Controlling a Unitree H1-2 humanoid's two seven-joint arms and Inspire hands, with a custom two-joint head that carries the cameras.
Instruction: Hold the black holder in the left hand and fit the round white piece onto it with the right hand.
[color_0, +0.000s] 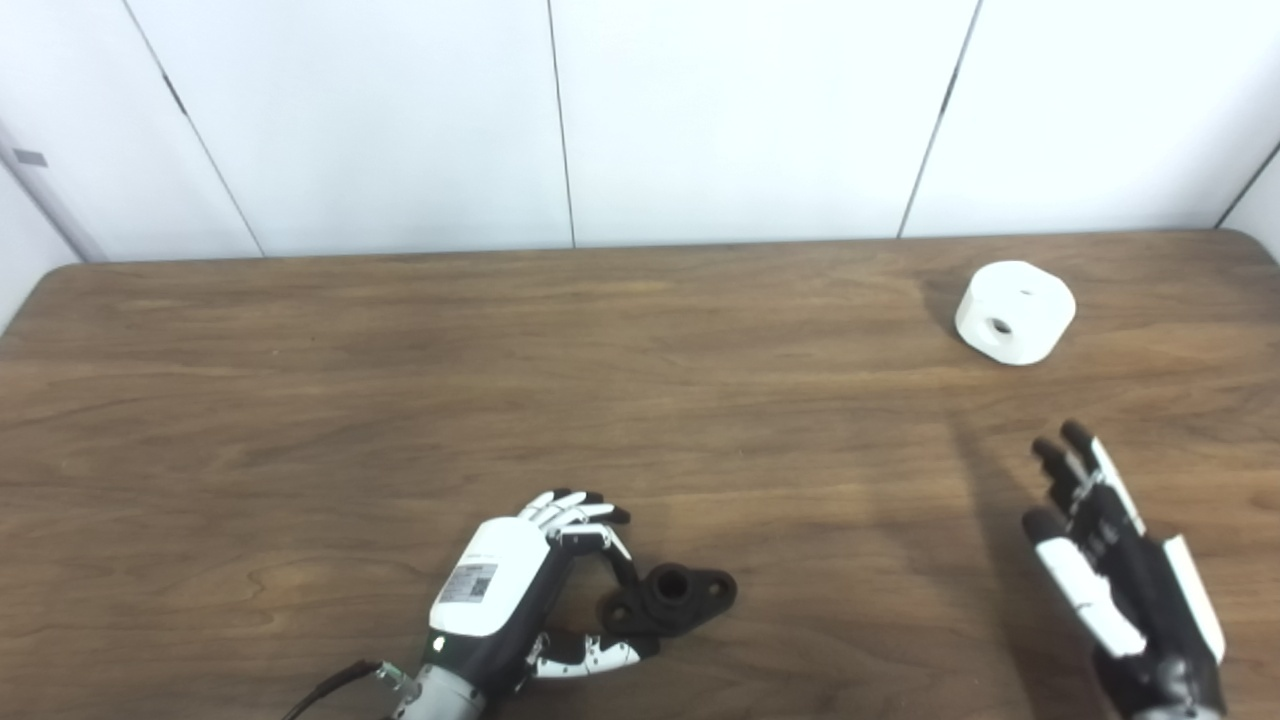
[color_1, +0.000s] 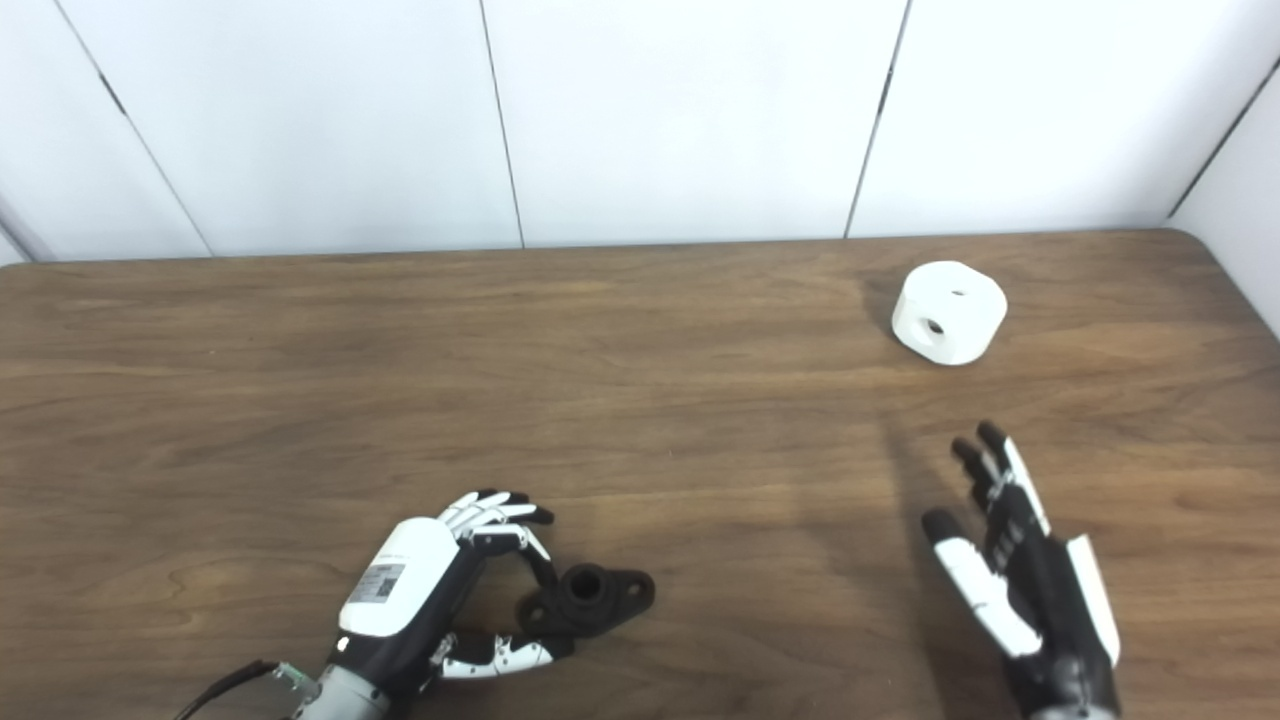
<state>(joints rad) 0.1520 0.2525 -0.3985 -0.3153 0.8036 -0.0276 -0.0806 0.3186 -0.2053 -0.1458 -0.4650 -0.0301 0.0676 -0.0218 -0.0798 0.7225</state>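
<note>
Black holder (color_0: 670, 598) — flanged, matte — on wood-grain table (color_0: 400, 400).

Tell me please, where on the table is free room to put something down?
The table is bare across its left half and middle, between the back wall and the left robot hand. Bare wood also separates the white piece from the right robot hand. It is crowded only around the black holder.

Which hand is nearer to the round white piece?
Right. The right hand is open in front of the round white piece; the left hand is far left, at the black holder.
</note>
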